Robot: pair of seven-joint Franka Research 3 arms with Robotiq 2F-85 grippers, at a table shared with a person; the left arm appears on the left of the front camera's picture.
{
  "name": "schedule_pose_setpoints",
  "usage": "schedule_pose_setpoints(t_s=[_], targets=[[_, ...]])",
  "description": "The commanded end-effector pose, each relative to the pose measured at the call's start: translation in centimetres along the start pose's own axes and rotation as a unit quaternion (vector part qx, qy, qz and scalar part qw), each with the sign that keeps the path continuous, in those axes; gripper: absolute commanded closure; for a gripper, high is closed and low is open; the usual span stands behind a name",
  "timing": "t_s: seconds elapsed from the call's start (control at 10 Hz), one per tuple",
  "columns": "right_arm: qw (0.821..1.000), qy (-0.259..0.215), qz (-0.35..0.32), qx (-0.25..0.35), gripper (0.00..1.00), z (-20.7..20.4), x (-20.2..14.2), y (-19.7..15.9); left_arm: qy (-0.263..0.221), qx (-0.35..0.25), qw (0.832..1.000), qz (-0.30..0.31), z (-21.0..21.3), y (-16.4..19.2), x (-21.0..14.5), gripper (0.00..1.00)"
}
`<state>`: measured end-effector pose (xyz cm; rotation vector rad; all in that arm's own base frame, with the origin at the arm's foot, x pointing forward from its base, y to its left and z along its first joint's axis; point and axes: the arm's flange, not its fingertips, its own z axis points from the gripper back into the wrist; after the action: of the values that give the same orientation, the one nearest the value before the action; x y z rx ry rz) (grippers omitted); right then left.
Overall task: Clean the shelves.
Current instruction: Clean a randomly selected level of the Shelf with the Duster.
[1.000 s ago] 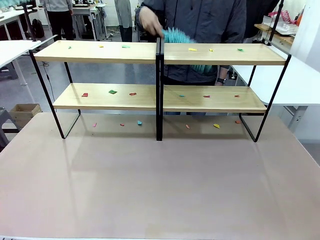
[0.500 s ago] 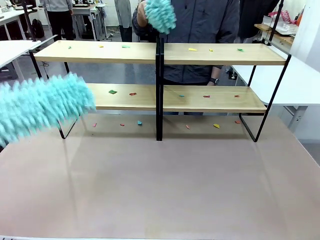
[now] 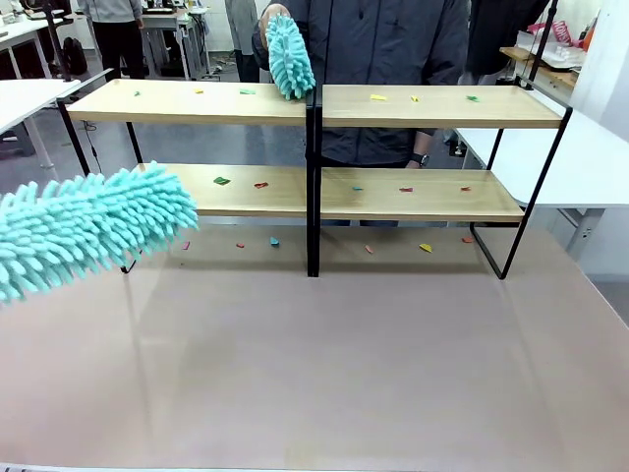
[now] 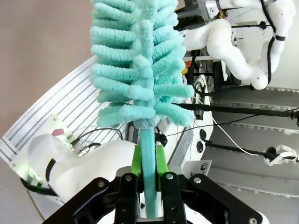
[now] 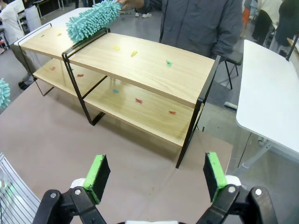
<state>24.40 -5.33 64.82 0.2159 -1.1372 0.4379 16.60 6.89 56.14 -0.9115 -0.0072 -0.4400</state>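
Note:
The shelves (image 3: 314, 192) stand across the far half of the table, and coloured paper scraps (image 3: 221, 181) lie on their light-wood boards. My left gripper (image 4: 148, 164) is shut on the handle of a teal fluffy duster (image 4: 140, 70). That duster's head (image 3: 88, 231) reaches in from the left, in front of the lower left board. The person's hand holds a second teal duster (image 3: 290, 54) on the top left board beside the central post. My right gripper (image 5: 156, 175) hangs open above the table, short of the shelves' (image 5: 140, 60) right end.
More scraps (image 3: 425, 248) lie on the brown table (image 3: 324, 364) under the rack. White tables stand at the right (image 3: 600, 157) and left (image 3: 25, 98). The person (image 3: 393, 59) stands behind the rack. The near table is bare.
My duster has swung in from the left and crept right. The person's duster went from the right of the post, up, then down onto the top left board.

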Motion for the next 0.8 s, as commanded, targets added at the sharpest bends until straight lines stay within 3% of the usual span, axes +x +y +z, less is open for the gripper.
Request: schedule_pose_setpoints(t_s=[0.0, 0.3, 0.5, 0.7], targets=[[1.0, -0.002, 0.005, 0.001, 0.0, 0.0, 0.0, -0.1, -0.009, -0.022, 0.999, 0.023, -4.4, 0.1, 1.1, 0.87], [1.0, -0.002, 0.005, 0.001, 0.0, 0.0, 0.0, -0.1, -0.124, -0.032, 0.991, 0.047, -11.5, 0.9, 4.5, 0.87], [1.0, -0.002, 0.005, 0.001, 0.0, 0.0, 0.0, -0.1, -0.202, -0.008, 0.977, 0.068, -14.8, 1.3, 8.3, 0.87], [1.0, -0.002, 0.005, 0.001, 0.0, 0.0, 0.0, -0.1, -0.171, 0.015, 0.981, 0.085, -17.2, 2.2, 11.7, 0.87]])
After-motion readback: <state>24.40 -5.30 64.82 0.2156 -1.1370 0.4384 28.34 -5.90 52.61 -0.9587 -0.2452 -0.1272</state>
